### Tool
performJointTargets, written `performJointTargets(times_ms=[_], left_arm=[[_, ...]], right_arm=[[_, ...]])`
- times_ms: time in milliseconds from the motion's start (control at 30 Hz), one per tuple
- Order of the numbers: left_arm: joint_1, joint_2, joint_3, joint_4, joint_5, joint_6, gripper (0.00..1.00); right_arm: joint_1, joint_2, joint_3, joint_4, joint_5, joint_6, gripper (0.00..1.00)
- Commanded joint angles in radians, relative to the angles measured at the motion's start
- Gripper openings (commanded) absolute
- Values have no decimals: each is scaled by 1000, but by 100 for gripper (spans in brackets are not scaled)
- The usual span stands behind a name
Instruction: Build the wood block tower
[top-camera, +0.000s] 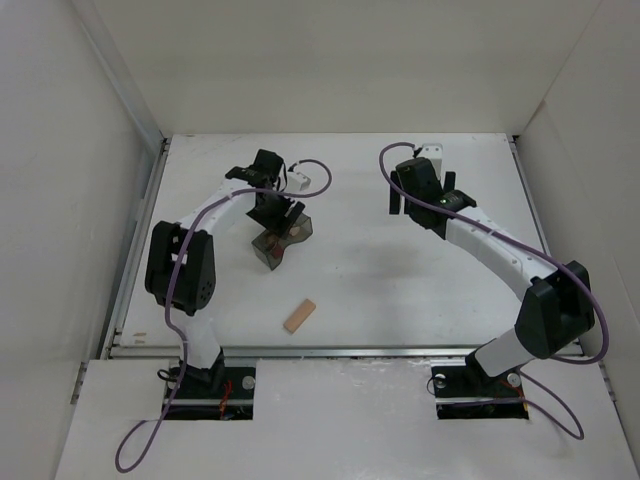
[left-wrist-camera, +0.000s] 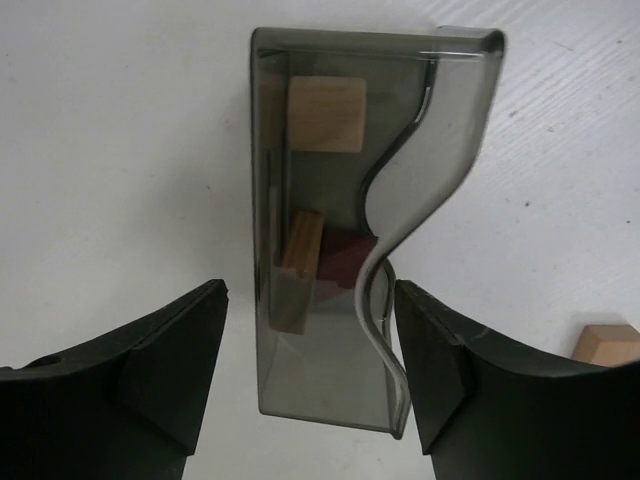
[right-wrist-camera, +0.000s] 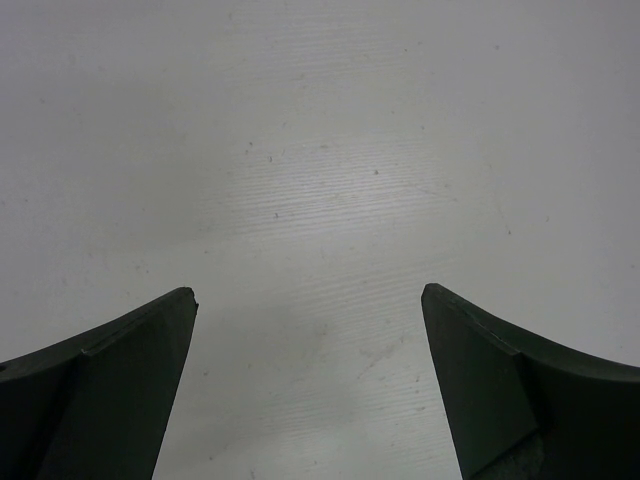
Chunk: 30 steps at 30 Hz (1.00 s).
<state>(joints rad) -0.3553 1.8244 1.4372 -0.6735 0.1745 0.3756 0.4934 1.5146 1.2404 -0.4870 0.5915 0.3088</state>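
The tower is not yet begun. A pale tan square block (left-wrist-camera: 327, 113), a tan piece standing on edge (left-wrist-camera: 298, 262) and the dark red-brown cube (left-wrist-camera: 347, 258) sit inside the dark grey see-through bin (left-wrist-camera: 450, 110), left of mid-table. The flat tan plank (top-camera: 299, 316) lies alone on the table (top-camera: 420, 290), nearer the arm bases. Your left gripper (left-wrist-camera: 308, 300) hangs over the bin's near end, spread wide and holding nothing, with one finger outside each long wall. This looks like the step of getting the blocks out. Centre over the bin, come straight down, and close on the flat walls rather than on the wavy cut edge at the right. Your right gripper (right-wrist-camera: 308, 295) is also spread and empty, over bare table well apart from everything. The tinted wall darkens the pieces, so you cannot tell whether cube and tan piece touch, or whether more lie behind. The tan corner (left-wrist-camera: 607, 345) cut off at the left wrist view's edge is probably the plank. From above, the arm covers part of the bin.
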Motion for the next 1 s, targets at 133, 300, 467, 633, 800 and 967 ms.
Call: performJointTargets(times_ms=[133,300,467,633,800,967], left_arm=[[9,2,25,25,-3,-15,51],[9,22,25,25,17,-24,24],[9,13,15,25,37,-53,0],[-19,-25,25,61,-103,-113,0],[-201,-163,-115,253,-546,-89,0],[-287,-174,-175,313,-694,-69,0]], right_arm=[[11,-39,-6,2,21,-10,100],[20,-39,-6,2,21,-10,100],[20,-39,-6,2,30,-10,100],[20,-30,-6,-7,30,-10,100],[30,-30,-6,-7,39,-10,100],[30,-21,-6,-16,57,-10,100]])
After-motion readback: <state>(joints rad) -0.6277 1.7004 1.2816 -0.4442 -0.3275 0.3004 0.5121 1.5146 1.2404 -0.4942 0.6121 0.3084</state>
